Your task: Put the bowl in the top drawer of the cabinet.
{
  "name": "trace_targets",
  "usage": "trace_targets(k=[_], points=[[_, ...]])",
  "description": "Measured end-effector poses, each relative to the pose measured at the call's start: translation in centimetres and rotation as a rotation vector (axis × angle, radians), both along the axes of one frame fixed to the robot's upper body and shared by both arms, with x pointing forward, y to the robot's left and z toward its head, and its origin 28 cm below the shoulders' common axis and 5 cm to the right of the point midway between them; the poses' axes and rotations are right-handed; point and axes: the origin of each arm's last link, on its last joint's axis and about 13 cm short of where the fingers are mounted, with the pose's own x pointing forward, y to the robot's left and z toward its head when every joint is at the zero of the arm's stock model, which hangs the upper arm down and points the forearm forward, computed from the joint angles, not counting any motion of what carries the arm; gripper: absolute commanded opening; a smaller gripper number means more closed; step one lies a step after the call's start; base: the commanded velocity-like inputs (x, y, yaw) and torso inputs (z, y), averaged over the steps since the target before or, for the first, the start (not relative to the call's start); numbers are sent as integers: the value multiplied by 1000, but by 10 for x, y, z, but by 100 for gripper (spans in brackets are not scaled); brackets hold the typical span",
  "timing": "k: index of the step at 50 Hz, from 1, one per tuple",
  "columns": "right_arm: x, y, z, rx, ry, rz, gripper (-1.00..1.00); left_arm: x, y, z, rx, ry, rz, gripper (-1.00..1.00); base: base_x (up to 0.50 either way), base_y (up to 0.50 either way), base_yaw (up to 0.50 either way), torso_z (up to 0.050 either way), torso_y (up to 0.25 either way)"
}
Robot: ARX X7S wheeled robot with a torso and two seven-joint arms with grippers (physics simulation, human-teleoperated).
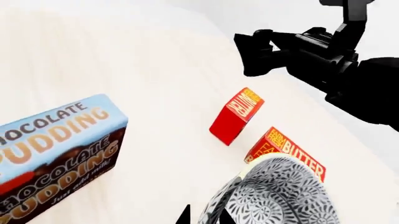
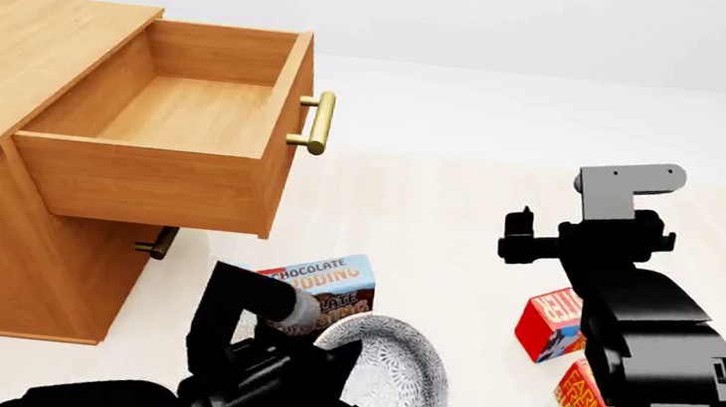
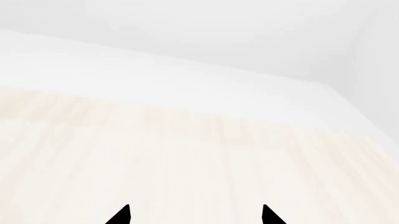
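Bowl (image 2: 386,381) tilted, rim gripped in left jaws (image 2: 328,360); top drawer (image 2: 170,135) open.

Right wrist view: bare pale wood-grain surface (image 3: 187,154) fills most of the frame, running out to a white wall (image 3: 187,28) beyond. Only the two dark tips of the right gripper (image 3: 194,215) show at the edge; fingers (image 3: 121,215) spread wide apart, nothing between them.
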Motion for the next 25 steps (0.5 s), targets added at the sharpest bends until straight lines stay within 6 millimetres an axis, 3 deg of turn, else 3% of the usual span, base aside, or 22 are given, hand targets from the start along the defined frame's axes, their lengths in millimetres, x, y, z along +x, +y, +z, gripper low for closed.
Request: trace_targets(k=[25], points=[[-1, -2, -12, 18, 16, 4, 100, 7, 17, 78, -133, -140, 89, -100, 0, 0, 0, 0, 0]])
